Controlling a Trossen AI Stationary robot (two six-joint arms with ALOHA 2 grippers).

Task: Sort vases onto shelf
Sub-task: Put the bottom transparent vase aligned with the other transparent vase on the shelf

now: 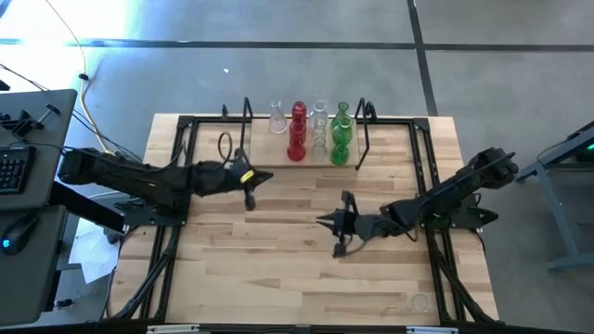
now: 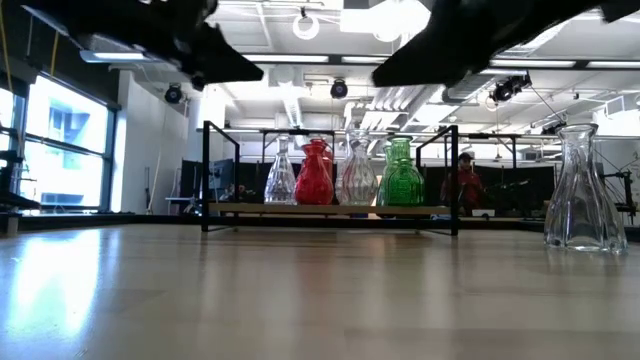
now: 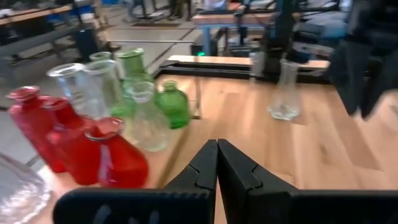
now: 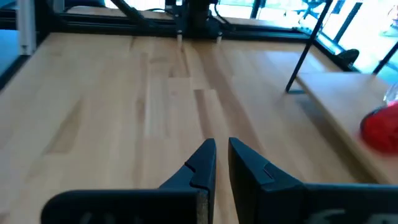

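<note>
The left gripper hangs over the table's left half, fingers pressed together. The right gripper hovers near the middle, pointing left, fingers nearly closed and empty.

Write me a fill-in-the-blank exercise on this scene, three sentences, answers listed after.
1. The vases on the shelf are red, clear and ____.
2. One clear vase stands alone near the table's front ____ corner, off the shelf.
3. The left gripper holds ____, its fingers pressed together; the right gripper hangs over mid-table.

Answers: green; right; nothing
</note>
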